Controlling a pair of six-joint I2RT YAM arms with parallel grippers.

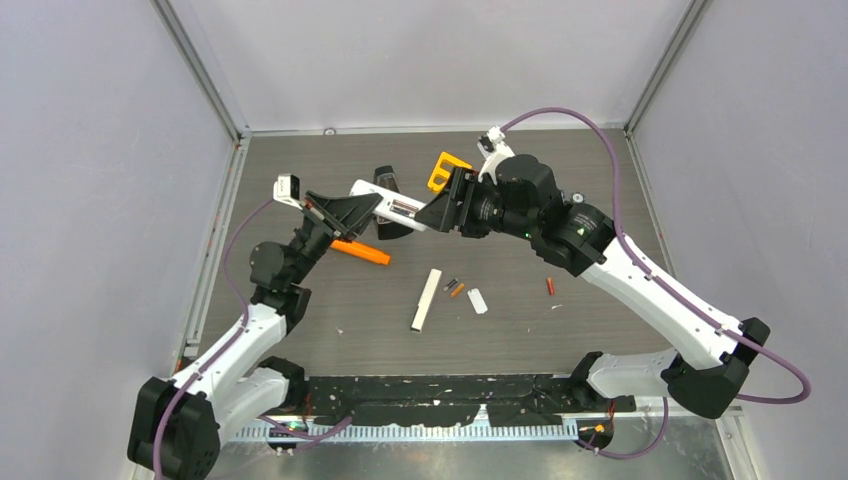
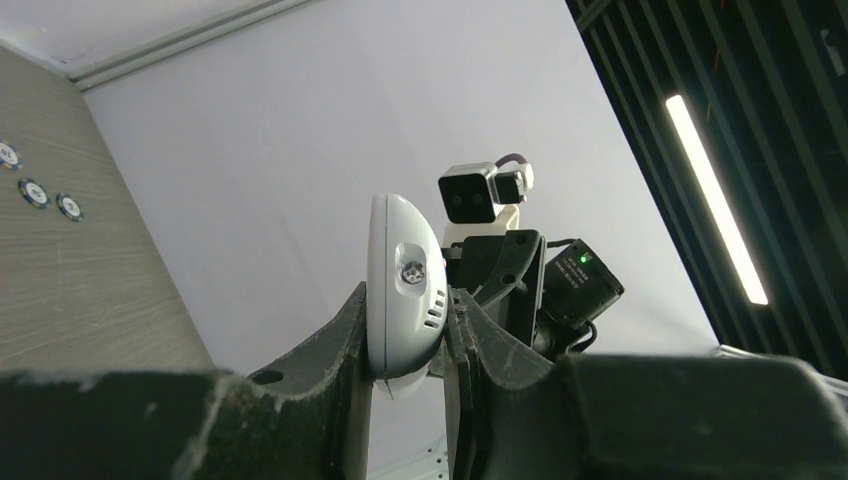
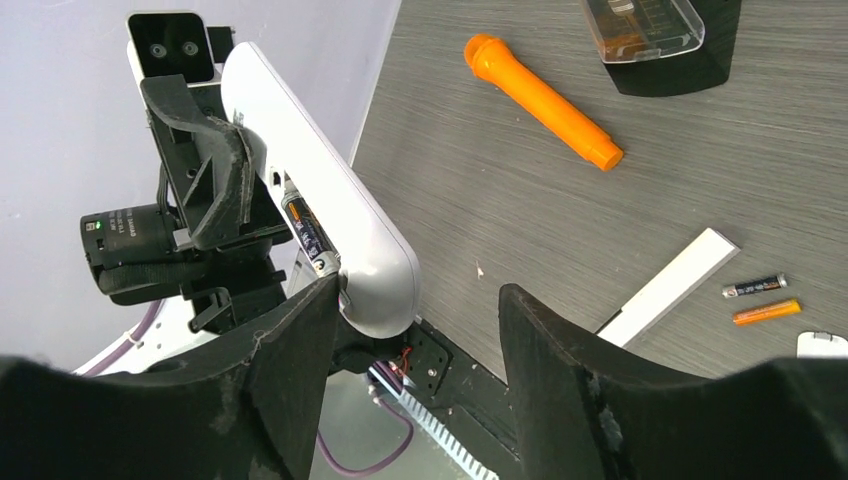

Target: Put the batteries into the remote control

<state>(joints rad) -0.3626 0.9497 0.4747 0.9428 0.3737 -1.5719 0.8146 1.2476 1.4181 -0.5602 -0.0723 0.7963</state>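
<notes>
**Fig.** Raised remote control (image 3: 330, 215), pinched across its width by the left gripper (image 2: 408, 312). Its compartment side faces the right gripper (image 3: 420, 298), whose jaws stand spread and empty, the remote's near end just beside one finger; contact cannot be judged. One cell (image 3: 305, 228) already sits in the open compartment. The loose batteries lie on the table (image 1: 520, 340): dark grey battery (image 3: 755, 287) and orange battery (image 3: 766, 312) side by side next to a long white strip (image 3: 670, 285), red battery (image 1: 550, 286) apart to the right. Step in hand, as judged: seating the cell in the compartment. Fetching the next cell is best done by descending over a single battery, jaws square across its length, since the grey and orange pair lie close enough to be caught together. Possible obstacles: the strip and a small white piece (image 1: 478, 301). Farther off lie an orange cylinder (image 3: 545, 100) and a clear-lidded box (image 3: 645, 30)
</notes>
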